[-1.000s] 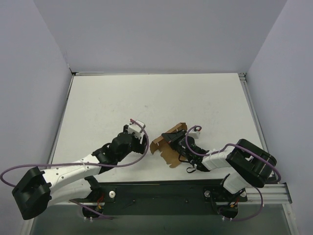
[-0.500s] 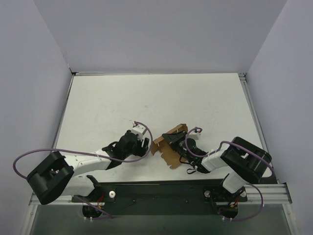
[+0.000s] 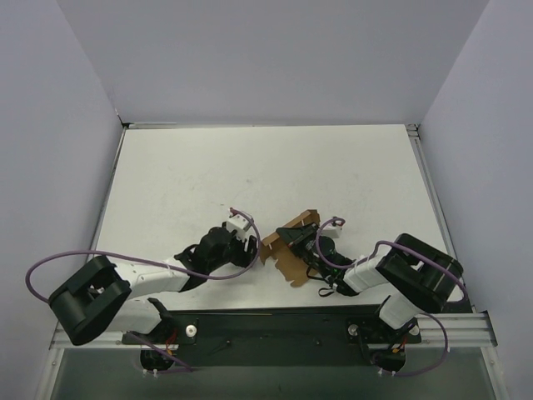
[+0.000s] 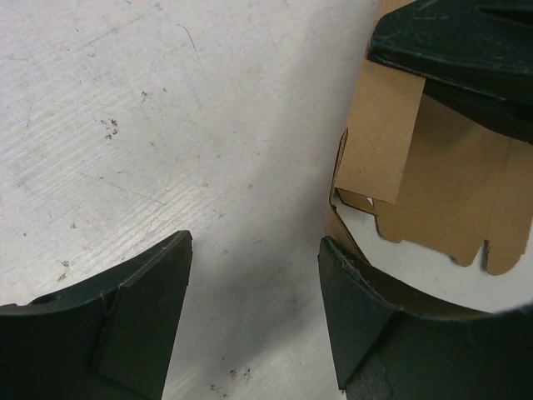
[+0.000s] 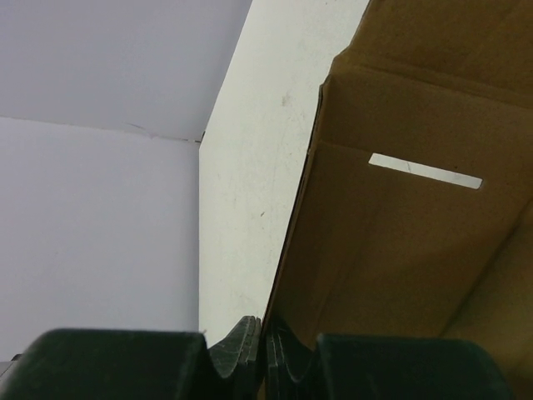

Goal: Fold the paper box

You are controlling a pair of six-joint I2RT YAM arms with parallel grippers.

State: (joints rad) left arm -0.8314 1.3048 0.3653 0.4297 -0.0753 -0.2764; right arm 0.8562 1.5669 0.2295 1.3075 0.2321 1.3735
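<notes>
The paper box [image 3: 287, 250] lies partly unfolded on the white counter [image 3: 250, 167], between the two arms, with one panel tilted up off the surface. The right end effector [image 3: 306, 247] sits on the box's right side, and its wrist view shows the fingertips nearly closed on the edge of a brown panel [image 5: 400, 250] that carries a narrow slot. The left end effector [image 4: 256, 242] hovers just left of the box with its jaws spread wide and nothing between them. Its right-hand finger [image 4: 350, 300] looks to be at the box's nearest corner, though I cannot tell whether it touches.

The box should be very light and thin. It is stiff across a flat panel but hinges easily at the creases, so it will likely slide or pivot on the counter when pushed. The small tabs [image 4: 379, 133] would bend or crumple under a hard pinch. The best hold is on a panel edge close to a crease, not on a tab tip. One arm should pin the sheet while the other sweeps a flap over.
</notes>
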